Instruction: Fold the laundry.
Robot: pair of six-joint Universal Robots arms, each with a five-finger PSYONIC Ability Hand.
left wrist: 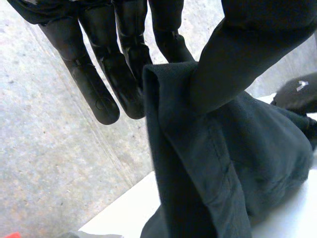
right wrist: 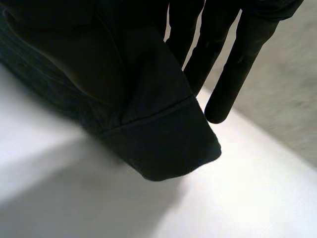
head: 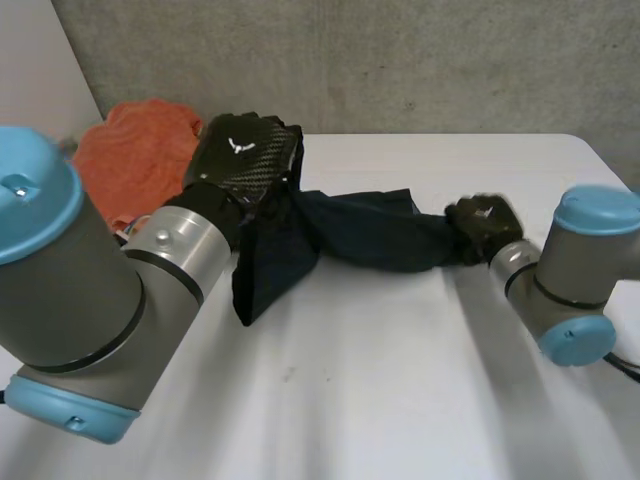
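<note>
Where the dark garment point(head: 370, 235) spans between the two hands above the white table point(head: 400, 390), we find the left hand point(head: 245, 155) pinching a folded edge between its thumb and straight fingers point(left wrist: 94, 94), with a loose part hanging below it. The right hand point(head: 483, 225) clamps the opposite end, and a hemmed corner point(right wrist: 168, 148) lies beside its fingers. We note a white mark point(head: 240, 143) on the left hand's back, too small to read, and an orange cloth point(head: 135, 155) behind that hand.
</note>
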